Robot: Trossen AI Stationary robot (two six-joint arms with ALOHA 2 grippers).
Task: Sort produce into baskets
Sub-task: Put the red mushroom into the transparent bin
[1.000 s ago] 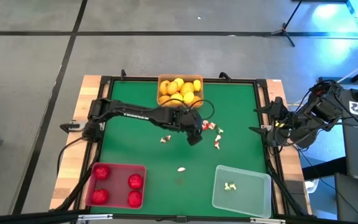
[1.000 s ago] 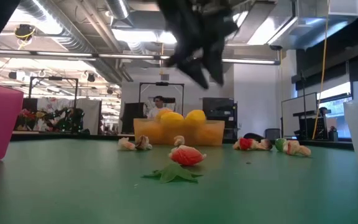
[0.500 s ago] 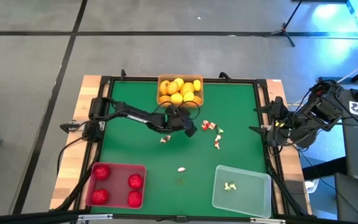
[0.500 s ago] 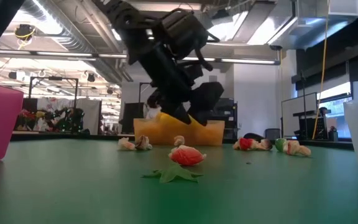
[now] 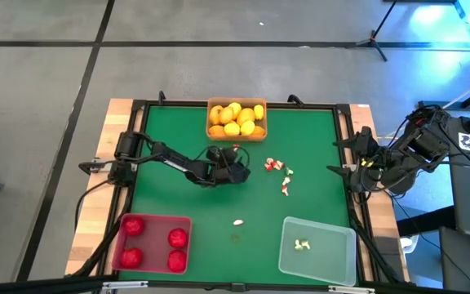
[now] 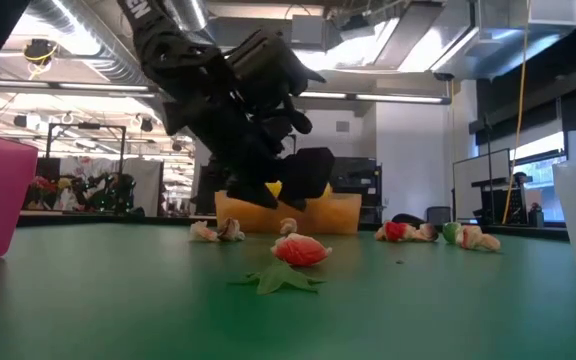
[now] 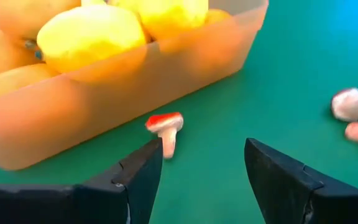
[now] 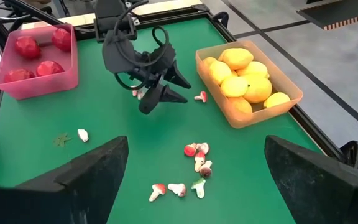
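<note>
Left gripper (image 5: 240, 166) hovers just before the fruit basket (image 5: 237, 106).

Both arms are showing as matte black, jointed machines built of slim tubular links and blocky housings. The left black arm (image 5: 170, 155) is carrying white lettering along one link, and thin black cables are looping loosely around its wrist block. Its two-finger black gripper (image 8: 166, 89) is ending in smooth, wedge-shaped plastic fingers (image 7: 135, 180) with bevelled edges and pointed tips. The right black arm (image 5: 398, 159) is looking bulkier, with bundled cables and small yellow-green markings near its joints.
</note>
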